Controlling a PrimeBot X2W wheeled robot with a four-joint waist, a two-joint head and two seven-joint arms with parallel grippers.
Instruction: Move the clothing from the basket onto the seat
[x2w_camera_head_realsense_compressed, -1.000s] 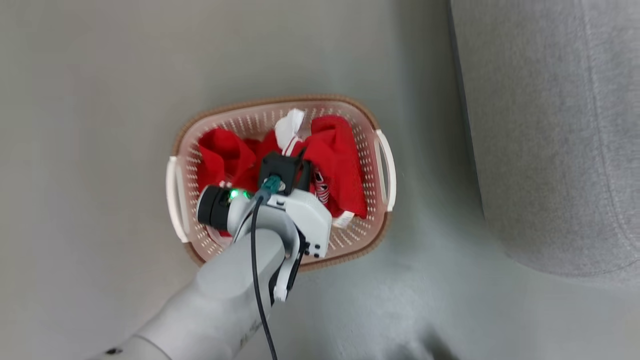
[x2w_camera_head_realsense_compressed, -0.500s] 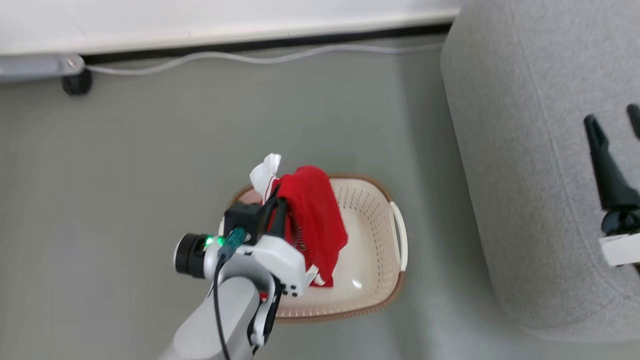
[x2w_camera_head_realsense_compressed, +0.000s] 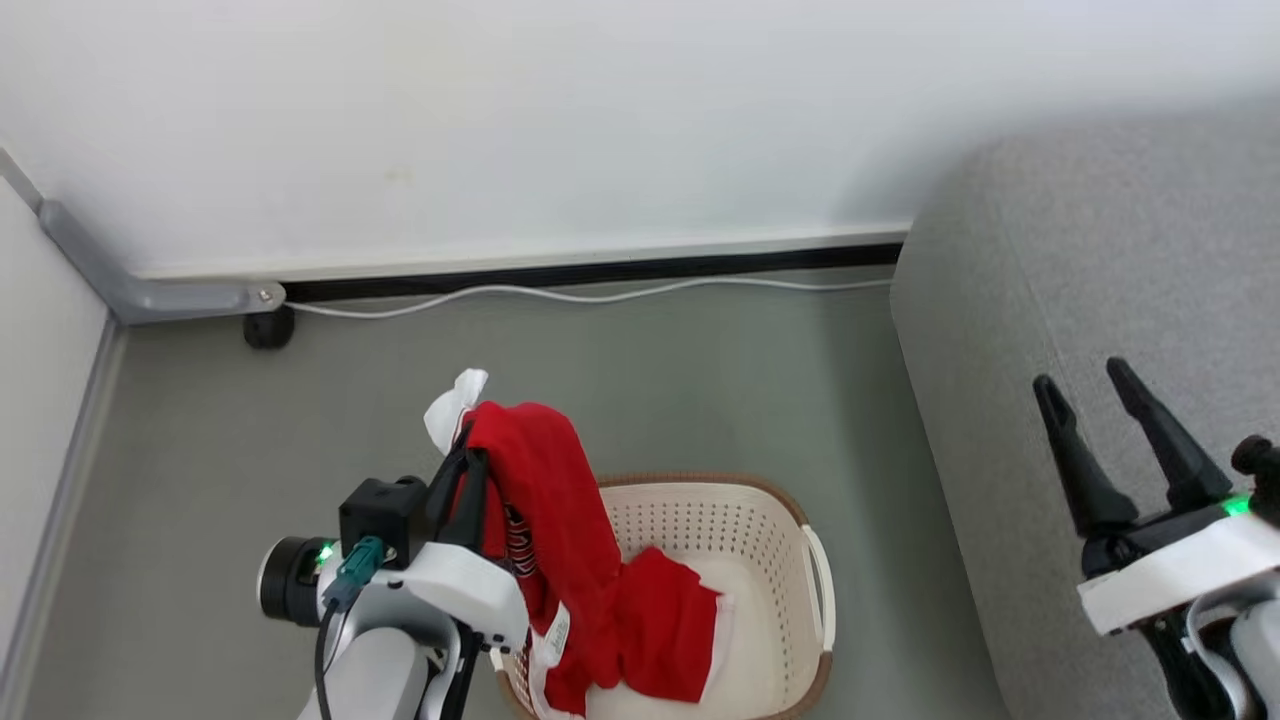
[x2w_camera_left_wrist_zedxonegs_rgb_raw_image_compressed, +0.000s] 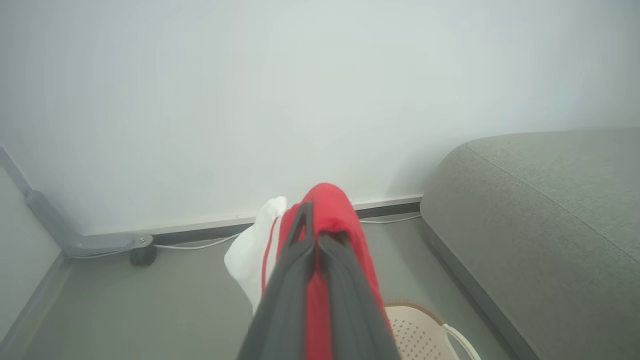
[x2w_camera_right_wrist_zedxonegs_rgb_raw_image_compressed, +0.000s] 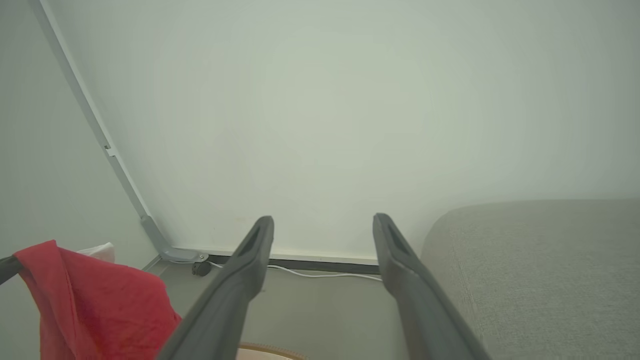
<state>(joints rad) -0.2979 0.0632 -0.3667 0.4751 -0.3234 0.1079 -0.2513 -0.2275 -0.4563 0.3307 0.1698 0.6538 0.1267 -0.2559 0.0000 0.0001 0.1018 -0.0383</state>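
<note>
My left gripper (x2w_camera_head_realsense_compressed: 468, 455) is shut on the red clothing (x2w_camera_head_realsense_compressed: 560, 520), which hangs from its fingers with a white part (x2w_camera_head_realsense_compressed: 452, 405) sticking out at the top. The lower end of the clothing (x2w_camera_head_realsense_compressed: 660, 630) still drapes into the cream basket (x2w_camera_head_realsense_compressed: 800, 560) on the floor. The left wrist view shows the dark fingers (x2w_camera_left_wrist_zedxonegs_rgb_raw_image_compressed: 295, 260) pinching red cloth (x2w_camera_left_wrist_zedxonegs_rgb_raw_image_compressed: 332, 205). My right gripper (x2w_camera_head_realsense_compressed: 1095, 385) stands open over the grey seat (x2w_camera_head_realsense_compressed: 1000, 330) at the right, holding nothing. In the right wrist view its fingers (x2w_camera_right_wrist_zedxonegs_rgb_raw_image_compressed: 252, 250) are spread wide, and the red clothing (x2w_camera_right_wrist_zedxonegs_rgb_raw_image_compressed: 95, 300) shows at the lower left.
A white wall with a dark skirting (x2w_camera_head_realsense_compressed: 600, 270) runs behind the basket. A white cable (x2w_camera_head_realsense_compressed: 600, 294) lies along the floor, near a small black wheel (x2w_camera_head_realsense_compressed: 268, 326) and a grey corner rail (x2w_camera_head_realsense_compressed: 130, 290). Grey floor (x2w_camera_head_realsense_compressed: 700, 390) lies between basket and seat.
My left gripper has lifted the red clothing up out of the basket. The head camera has tilted up, bringing the wall and my open right gripper into view.
</note>
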